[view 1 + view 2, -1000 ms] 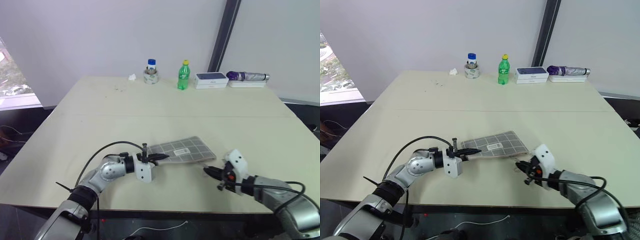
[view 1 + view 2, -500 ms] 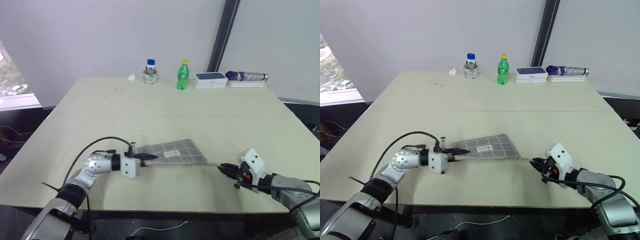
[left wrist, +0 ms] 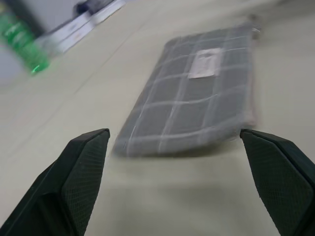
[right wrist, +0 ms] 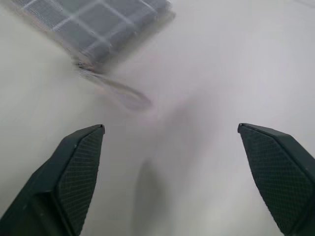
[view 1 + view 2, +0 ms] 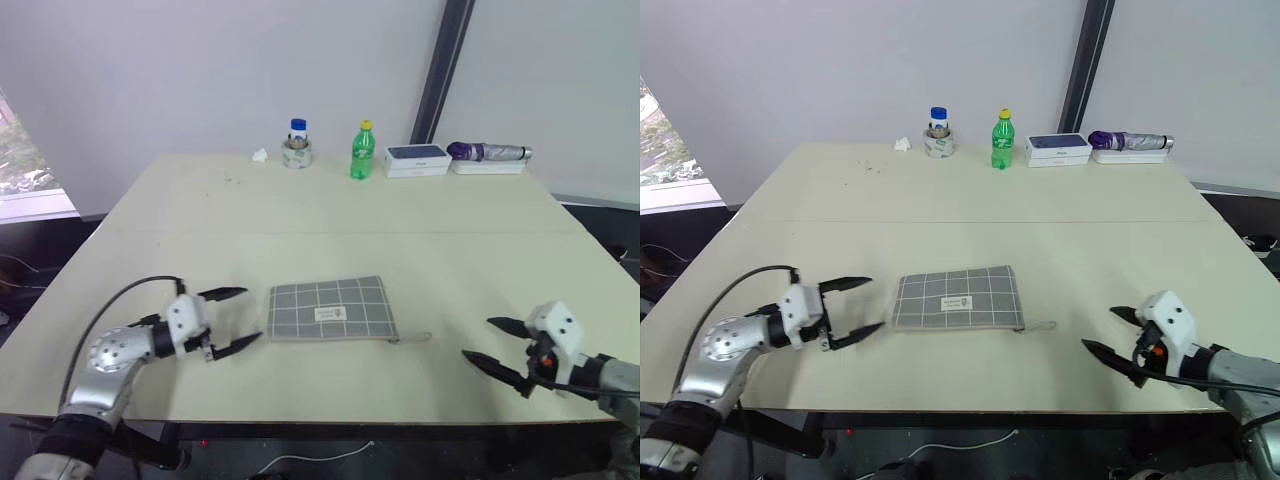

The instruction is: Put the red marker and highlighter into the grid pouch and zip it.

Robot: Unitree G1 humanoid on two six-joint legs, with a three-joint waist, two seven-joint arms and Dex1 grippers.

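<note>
At table centre, the grid pouch (image 5: 327, 310) lies flat, seemingly zipped, cord pull at four o'clock. Left gripper (image 5: 234, 319) at nine o'clock and right gripper (image 5: 497, 342) at three o'clock gape wide, empty. Task looks finished; arms need only clear off.

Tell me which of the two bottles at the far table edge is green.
The slim green plastic bottle with a yellow cap; the squat clear bottle beside it has a blue cap.
</note>
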